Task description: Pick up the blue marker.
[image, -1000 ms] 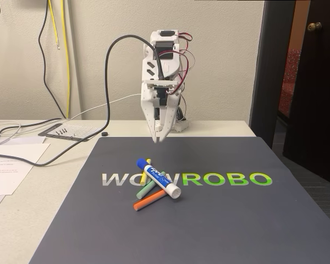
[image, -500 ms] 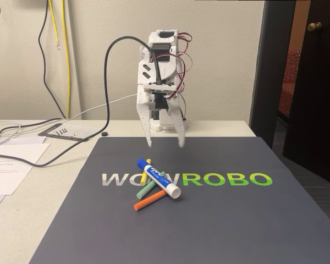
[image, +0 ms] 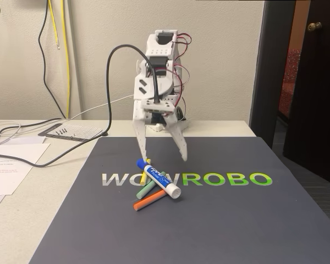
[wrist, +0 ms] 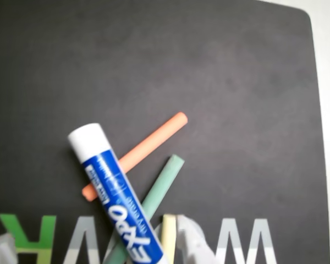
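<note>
The blue marker [image: 158,179], a thick white barrel with a blue cap and label, lies diagonally on the dark mat [image: 236,220], resting across thin green [image: 148,190] and orange [image: 148,202] sticks. My gripper [image: 164,158] hangs open just above and behind the marker's capped end, its two white fingers spread wide and touching nothing. In the wrist view the marker [wrist: 115,198] runs from centre-left to the bottom edge over the orange stick [wrist: 151,144] and green stick [wrist: 160,186], beside a yellow stick [wrist: 168,237]. The gripper [wrist: 97,245] fingertips [wrist: 191,242] straddle the marker's lower end.
The mat carries WOWROBO lettering [image: 225,179]. Left of it on the light table lie papers [image: 11,165], black cables [image: 55,157] and a small perforated plate [image: 71,132]. A dark door [image: 313,82] stands at the right, past the table edge.
The gripper went from shut to wide open and has come down and forward toward the marker pile. The marker and sticks have not moved.
</note>
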Motion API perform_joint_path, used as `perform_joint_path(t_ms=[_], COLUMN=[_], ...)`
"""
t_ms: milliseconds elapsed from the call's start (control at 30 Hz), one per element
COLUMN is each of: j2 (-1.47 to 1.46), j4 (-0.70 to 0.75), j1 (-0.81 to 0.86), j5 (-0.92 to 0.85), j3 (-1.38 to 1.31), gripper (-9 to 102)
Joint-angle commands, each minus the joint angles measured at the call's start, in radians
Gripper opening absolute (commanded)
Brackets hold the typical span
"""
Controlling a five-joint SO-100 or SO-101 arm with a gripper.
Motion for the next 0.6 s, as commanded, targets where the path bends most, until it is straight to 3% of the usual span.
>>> perform_joint_path(t_ms=[0,567], j2=[-0.005,-0.089], j4=[-0.044,-0.132], j1=[0.012,0.041], j5=[-0.012,-0.023], j3=[-0.041,-0.046], gripper=[37,36])
